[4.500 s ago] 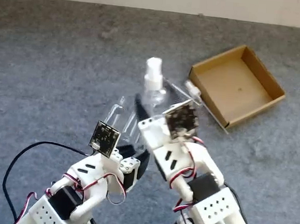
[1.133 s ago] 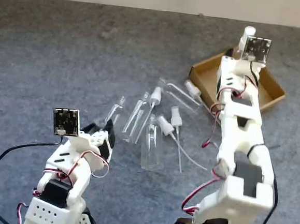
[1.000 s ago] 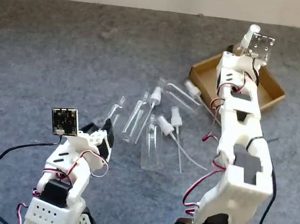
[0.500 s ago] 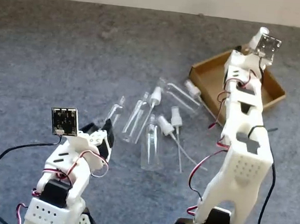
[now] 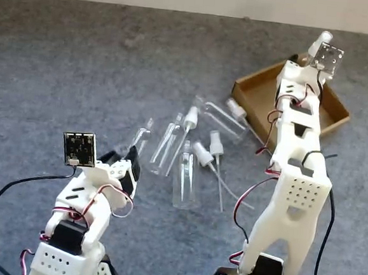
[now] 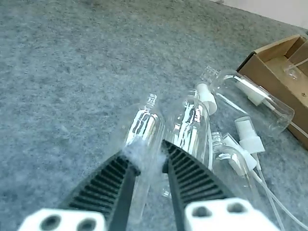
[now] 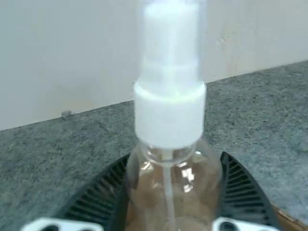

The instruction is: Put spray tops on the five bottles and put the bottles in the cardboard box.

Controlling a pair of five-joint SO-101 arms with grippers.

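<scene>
- Nearest me: left gripper (image 6: 149,156), low over the grey carpet (image 5: 62,70). Jaws are a narrow gap apart, at the base end of an uncapped bottle (image 6: 143,126) lying flat. The base is a blur seen through that gap, so I can't tell if the pads touch it.
- Next out: three more loose bottles (image 5: 184,176) flat on the carpet. Four white spray tops (image 5: 216,142) lie among them, thin dip tubes trailing. One top sits behind or inside one of them; hard to say which through the plastic.
- Beyond those: cardboard box (image 5: 250,95), open side up. The right arm (image 5: 295,184) stretches across it and covers its middle. The left wrist view cuts it off at a corner.
- Farthest: right gripper (image 7: 174,161), clamped on the capped bottle (image 7: 155,185), jaws hugging both sides of the clear body, its white top upward.
- From above, the wrist camera board (image 5: 328,58) hides jaws and body. The top pokes out at the box's far side; can't tell if it's over the inside or past the rim.
- Bottles read as plain clear plastic, box as plain brown card.
</scene>
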